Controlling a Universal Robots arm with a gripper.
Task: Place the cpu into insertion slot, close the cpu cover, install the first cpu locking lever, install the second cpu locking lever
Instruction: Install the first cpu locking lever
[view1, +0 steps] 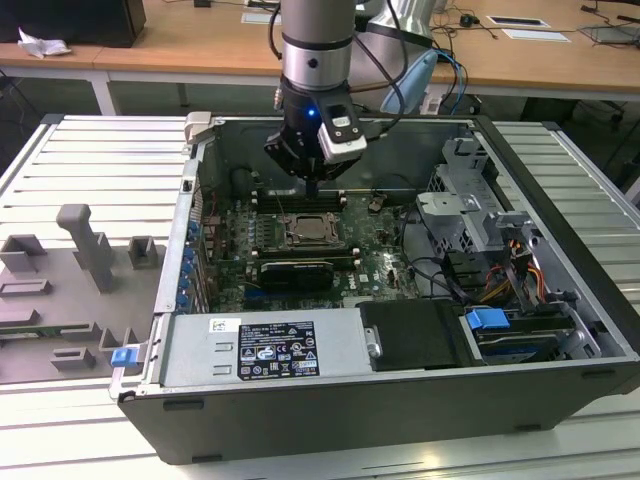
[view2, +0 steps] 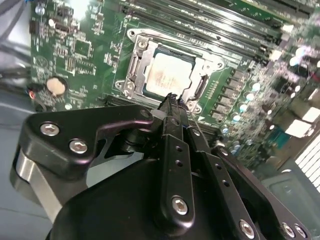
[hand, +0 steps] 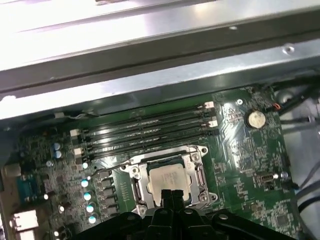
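One gripper (view1: 312, 189), mine: I am pressing its fingers (view2: 172, 116) together on nothing; I am hanging it inside the open computer case (view1: 400, 412), over one edge of the chip (view2: 167, 75); whether it is touching, I cannot tell. One chip: it is sitting in the socket (hand: 165, 151) on the green board (view2: 75, 55); the cover (view2: 137, 63) is lying flat around it; memory slots (hand: 145, 127) are running just beside.

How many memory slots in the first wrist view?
4 memory slots, side by side in one bank between the cpu and the case wall. The gripper may hide more on the cpu's other side.
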